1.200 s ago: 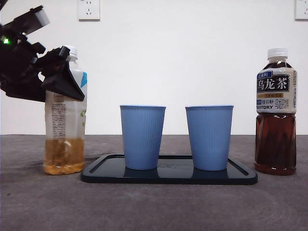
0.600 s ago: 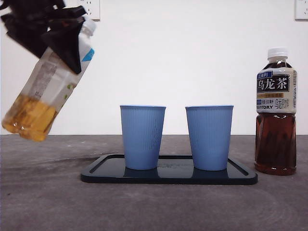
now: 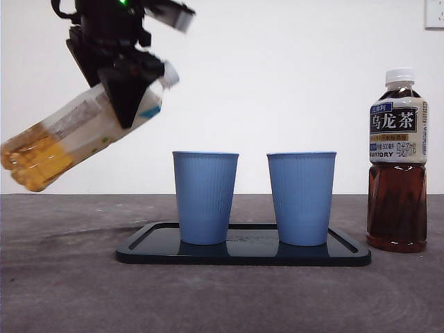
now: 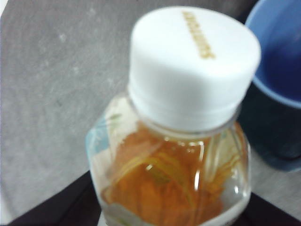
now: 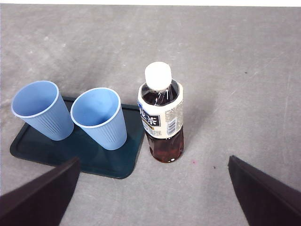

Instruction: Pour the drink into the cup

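Two bottles, two cups and one tray make up the scene. Farthest left in the front view, a clear plastic bottle of amber-yellow drink with a white screw cap (image 3: 83, 135) hangs tilted in the air, well above the grey counter (image 3: 62, 277), its base low to the left and its capped neck raised toward the right. The left pincer (image 3: 128, 87) is clamped on this bottle's upper body just below the neck, the dark arm coming down from the top edge. In the left wrist view the white cap (image 4: 194, 66) is screwed on, the liquid shows orange through the shoulder, and the rim of a blue cup lies just beyond.

Next along, a dark, flat rectangular plastic tray (image 3: 243, 255) rests on the counter and carries two upright ribbed blue plastic cups: the left cup (image 3: 205, 198) and the right cup (image 3: 302, 198), close together but apart.

Just past the tray's right end stands a dark brown tea bottle with a white cap and a printed label (image 3: 397, 163), upright on the counter.

The right pincer (image 5: 150, 221) hovers off to the side, outside the front view, its jaws spread wide apart and holding nothing.
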You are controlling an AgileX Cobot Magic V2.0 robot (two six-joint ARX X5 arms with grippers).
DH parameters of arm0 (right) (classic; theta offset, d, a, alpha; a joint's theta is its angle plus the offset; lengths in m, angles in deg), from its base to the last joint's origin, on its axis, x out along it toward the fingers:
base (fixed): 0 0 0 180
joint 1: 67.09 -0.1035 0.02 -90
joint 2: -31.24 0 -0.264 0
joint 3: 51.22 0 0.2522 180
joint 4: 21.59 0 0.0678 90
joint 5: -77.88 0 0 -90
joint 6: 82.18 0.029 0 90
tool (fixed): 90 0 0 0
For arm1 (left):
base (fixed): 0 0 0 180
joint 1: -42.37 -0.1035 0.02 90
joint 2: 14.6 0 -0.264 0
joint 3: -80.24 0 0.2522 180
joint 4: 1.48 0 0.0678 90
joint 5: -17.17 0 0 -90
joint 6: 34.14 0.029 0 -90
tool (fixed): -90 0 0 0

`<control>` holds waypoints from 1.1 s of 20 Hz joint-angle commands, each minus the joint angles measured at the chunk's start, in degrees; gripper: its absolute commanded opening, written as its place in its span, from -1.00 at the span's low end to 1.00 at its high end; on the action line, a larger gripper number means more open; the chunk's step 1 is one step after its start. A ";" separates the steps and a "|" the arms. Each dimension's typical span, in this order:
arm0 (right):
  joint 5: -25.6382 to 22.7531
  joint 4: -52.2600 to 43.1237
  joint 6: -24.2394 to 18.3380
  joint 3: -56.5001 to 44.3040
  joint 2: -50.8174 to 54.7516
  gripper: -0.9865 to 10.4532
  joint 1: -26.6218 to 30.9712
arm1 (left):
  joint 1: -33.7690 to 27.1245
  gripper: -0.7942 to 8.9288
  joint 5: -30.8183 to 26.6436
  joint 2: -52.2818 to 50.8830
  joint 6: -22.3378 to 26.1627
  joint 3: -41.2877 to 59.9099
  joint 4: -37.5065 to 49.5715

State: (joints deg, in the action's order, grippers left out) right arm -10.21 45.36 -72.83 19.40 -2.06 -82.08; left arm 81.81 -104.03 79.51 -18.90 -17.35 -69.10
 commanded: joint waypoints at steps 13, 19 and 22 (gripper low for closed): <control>0.02 -0.70 0.72 0.98 -0.26 0.06 -0.24 | 7.02 -0.35 -21.14 7.28 8.13 -1.75 1.22; 0.04 -0.55 0.74 0.98 -0.26 0.06 -0.24 | 8.90 -0.36 -26.29 10.47 10.25 -1.75 1.11; 0.09 -0.42 0.74 0.98 -0.26 0.06 -0.26 | 9.16 -0.36 -29.22 12.17 11.37 -1.75 0.70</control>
State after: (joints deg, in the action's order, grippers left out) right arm -10.21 45.32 -72.72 19.40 -2.06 -82.08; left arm 90.24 -130.90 90.81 -9.10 -17.35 -68.34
